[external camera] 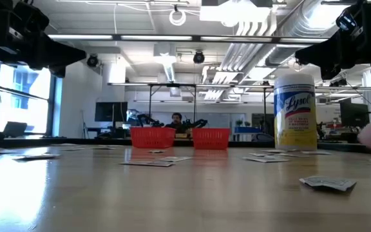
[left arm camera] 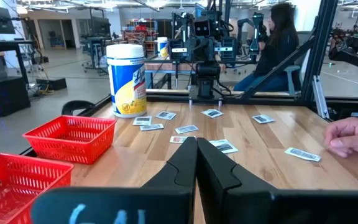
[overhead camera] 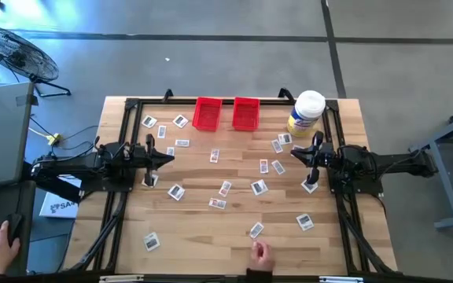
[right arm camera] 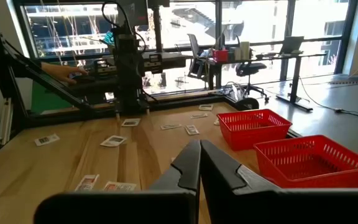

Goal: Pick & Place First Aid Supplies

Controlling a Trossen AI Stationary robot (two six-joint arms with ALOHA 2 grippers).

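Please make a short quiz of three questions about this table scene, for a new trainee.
1. True or false: both red bins already contain packets.
2. Where does the white-lidded jar stand? A) beside the left gripper B) in the far corner on the right arm's side C) inside a bin
3. What besides the robot reaches onto the table's near edge?

Key:
1. False; in the wrist views both bins look empty.
2. B, near the right gripper.
3. A person's hand, next to a packet.
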